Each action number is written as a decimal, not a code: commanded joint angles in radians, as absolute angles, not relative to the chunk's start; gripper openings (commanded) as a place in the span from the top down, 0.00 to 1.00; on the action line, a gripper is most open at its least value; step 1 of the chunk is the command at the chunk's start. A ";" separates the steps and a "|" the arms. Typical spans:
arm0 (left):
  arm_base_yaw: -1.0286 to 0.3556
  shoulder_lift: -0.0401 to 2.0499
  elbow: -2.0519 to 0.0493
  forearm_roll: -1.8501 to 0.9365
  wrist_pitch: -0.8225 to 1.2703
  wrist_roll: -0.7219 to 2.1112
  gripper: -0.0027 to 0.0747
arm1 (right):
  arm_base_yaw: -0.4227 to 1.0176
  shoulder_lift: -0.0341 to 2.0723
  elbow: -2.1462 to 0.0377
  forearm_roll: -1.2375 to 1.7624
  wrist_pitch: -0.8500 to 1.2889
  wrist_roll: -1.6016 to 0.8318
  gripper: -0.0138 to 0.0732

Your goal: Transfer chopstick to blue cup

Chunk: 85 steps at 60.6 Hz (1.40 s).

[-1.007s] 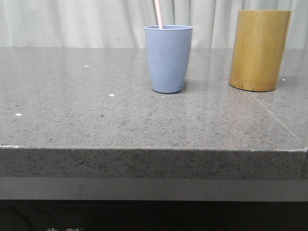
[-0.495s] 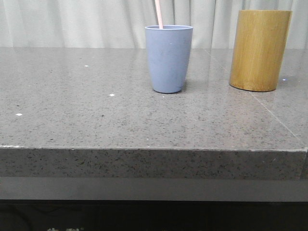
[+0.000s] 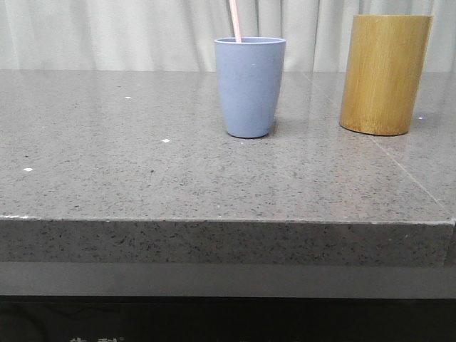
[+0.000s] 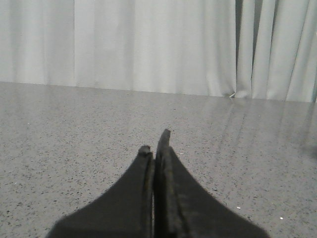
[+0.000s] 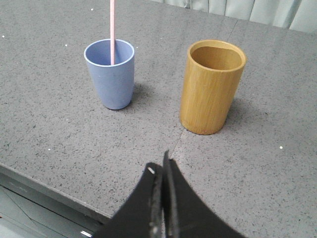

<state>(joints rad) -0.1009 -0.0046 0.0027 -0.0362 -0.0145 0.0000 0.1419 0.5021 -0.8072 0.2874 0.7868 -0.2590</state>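
The blue cup (image 3: 249,85) stands upright on the grey stone table. A pale pink chopstick (image 3: 234,20) stands in it, and its upper part rises above the rim. Both also show in the right wrist view: the cup (image 5: 110,74) and the chopstick (image 5: 112,29). My right gripper (image 5: 159,166) is shut and empty, above the table's front edge, well short of the cup. My left gripper (image 4: 154,141) is shut and empty over bare table. Neither gripper shows in the front view.
A taller yellow-brown bamboo cylinder (image 3: 385,74) stands to the right of the cup; in the right wrist view (image 5: 211,87) its inside looks empty. The table's front edge (image 3: 228,221) runs across the front view. White curtains hang behind the table.
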 commanded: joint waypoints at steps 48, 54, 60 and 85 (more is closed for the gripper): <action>-0.098 -0.026 0.015 -0.036 -0.089 -0.011 0.99 | 0.129 0.477 -0.800 0.270 0.666 -0.266 0.92; -0.098 -0.026 0.015 -0.036 -0.089 -0.011 0.99 | 0.085 0.404 -0.695 0.244 0.553 -0.266 0.92; -0.098 -0.026 0.015 -0.036 -0.089 -0.011 0.99 | 0.063 0.293 -0.528 0.244 0.396 -0.266 0.92; -0.098 -0.026 0.015 -0.036 -0.089 -0.011 0.99 | 0.062 -0.032 -0.025 0.256 0.000 -0.266 0.92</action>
<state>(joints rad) -0.1009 -0.0046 0.0027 -0.0356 -0.0145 0.0000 0.0698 -0.0028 -0.0498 0.2490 0.1452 -0.2590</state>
